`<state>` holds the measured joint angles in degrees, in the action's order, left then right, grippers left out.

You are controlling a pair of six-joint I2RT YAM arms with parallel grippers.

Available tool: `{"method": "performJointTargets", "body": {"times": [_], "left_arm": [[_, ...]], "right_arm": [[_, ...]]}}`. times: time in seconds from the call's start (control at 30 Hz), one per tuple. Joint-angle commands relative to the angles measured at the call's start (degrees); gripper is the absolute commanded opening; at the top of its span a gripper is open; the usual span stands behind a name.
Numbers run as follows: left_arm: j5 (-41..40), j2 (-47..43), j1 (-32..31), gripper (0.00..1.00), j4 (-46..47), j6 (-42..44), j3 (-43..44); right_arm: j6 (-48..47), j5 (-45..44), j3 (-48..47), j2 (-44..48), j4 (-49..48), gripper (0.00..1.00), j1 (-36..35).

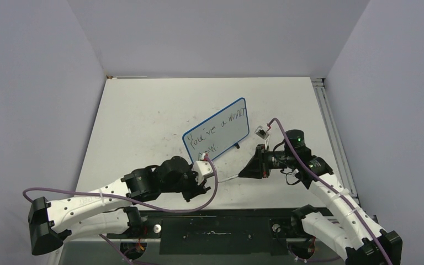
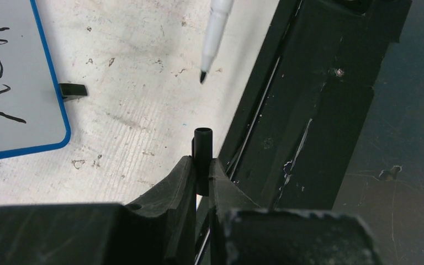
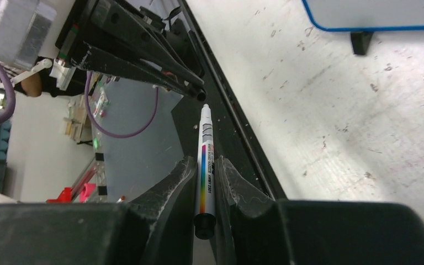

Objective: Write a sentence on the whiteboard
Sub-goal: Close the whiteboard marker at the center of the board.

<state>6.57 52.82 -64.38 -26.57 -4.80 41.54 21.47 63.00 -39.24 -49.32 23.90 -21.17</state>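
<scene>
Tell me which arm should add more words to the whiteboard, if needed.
Probably right. Its jaws are shut on the marker, bare tip pointing out, close beside the whiteboard. The left jaws hold only the black cap.

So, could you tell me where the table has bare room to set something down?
Bare table lies between the whiteboard and the back wall, and between the whiteboard and the left wall. It is crowded nearer the arms, where the left gripper, holding a cap, faces the right gripper, holding the marker.
</scene>
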Motion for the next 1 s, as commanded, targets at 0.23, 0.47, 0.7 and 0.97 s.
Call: {"method": "performJointTargets", "body": {"times": [0.23, 0.47, 0.7, 0.97], "left_arm": [[4.3, -1.1, 0.2, 0.0, 3.9, 1.4, 0.1], [6.0, -1.3, 0.2, 0.0, 4.2, 1.6, 0.0], [6.7, -1.2, 0.2, 0.0, 4.2, 1.5, 0.1], [6.9, -0.9, 0.2, 0.0, 4.1, 1.5, 0.2]], "right_arm": [[4.2, 2.1, 3.9, -0.4, -8.3, 0.05, -4.4], [5.0, 2.3, 4.4, -0.6, -9.4, 0.05, -4.7], [5.1, 2.5, 4.4, -0.7, -9.7, 0.05, -5.2], [5.6, 3.2, 4.7, -0.8, -10.3, 0.05, -5.8]]}}
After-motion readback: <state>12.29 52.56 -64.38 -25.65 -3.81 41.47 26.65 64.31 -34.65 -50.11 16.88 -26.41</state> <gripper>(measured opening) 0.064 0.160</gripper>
